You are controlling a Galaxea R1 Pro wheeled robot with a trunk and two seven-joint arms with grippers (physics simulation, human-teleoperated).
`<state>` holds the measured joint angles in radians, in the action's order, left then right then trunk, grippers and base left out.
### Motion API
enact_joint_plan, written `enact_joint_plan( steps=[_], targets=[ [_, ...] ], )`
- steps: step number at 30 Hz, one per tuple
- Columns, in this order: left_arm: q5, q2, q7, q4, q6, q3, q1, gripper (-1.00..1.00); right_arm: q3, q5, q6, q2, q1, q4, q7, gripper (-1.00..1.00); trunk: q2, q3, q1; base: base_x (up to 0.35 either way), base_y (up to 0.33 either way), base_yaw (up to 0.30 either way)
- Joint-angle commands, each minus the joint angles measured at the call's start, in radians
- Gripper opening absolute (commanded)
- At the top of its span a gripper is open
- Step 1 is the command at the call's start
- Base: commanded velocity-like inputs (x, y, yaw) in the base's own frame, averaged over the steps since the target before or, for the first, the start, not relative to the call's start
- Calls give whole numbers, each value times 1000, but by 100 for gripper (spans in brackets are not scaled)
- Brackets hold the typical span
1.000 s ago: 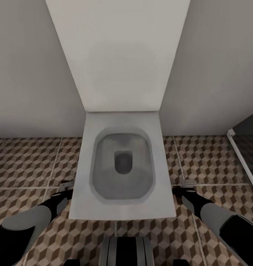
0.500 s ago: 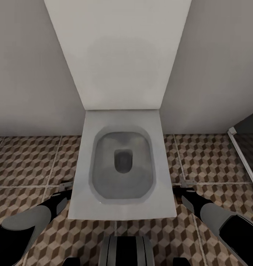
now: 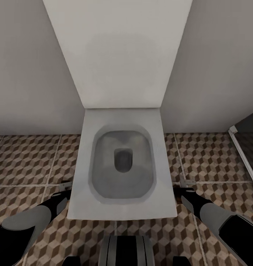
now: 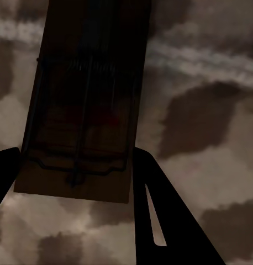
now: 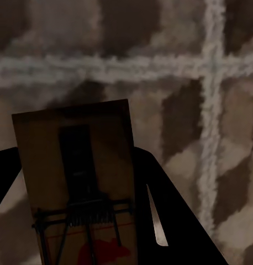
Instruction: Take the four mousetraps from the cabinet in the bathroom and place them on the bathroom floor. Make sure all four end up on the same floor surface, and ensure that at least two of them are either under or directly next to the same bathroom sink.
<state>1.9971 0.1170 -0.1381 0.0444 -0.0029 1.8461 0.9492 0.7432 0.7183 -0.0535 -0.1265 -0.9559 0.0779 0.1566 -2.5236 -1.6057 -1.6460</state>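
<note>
Nothing among the objects has moved; only the head camera has shifted slightly. One mousetrap (image 4: 82,105) sits clamped in the left gripper (image 4: 74,182), another trap (image 5: 82,193) in the right gripper (image 5: 77,204), both above the tiled floor (image 3: 27,159) flanking the toilet (image 3: 121,166).

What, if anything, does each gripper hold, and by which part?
The left gripper holds a mousetrap by the long side edges near one end. The right gripper holds another mousetrap the same way, by its side edges.
</note>
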Motion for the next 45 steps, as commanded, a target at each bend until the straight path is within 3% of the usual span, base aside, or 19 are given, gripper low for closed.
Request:
enact_joint_plan(
  steps=[1,18,22,38,39,45],
  targets=[
    [6,0,-4,-1,0,8,0,-100,8,8,-5,-1,0,3,6,-100,0,0,0,0,0,0],
    [6,0,-3,-1,0,8,0,-100,8,7,-5,-2,0,3,6,-100,0,0,0,0,0,0],
    [6,1,-3,-1,0,8,0,-100,8,7,-5,-2,0,3,6,-100,-1,-16,-2,0,0,0],
    [6,-2,-3,-1,0,8,0,-100,8,7,-5,-2,0,3,6,-100,-1,-16,-2,0,0,0],
    [6,-2,-3,-1,0,8,0,100,8,7,-5,-2,0,3,6,-100,-1,-16,-2,0,0,0],
    [6,-1,-3,-1,0,8,0,100,8,7,-5,-2,0,3,6,-100,-1,-16,-2,0,0,0]
  ],
)
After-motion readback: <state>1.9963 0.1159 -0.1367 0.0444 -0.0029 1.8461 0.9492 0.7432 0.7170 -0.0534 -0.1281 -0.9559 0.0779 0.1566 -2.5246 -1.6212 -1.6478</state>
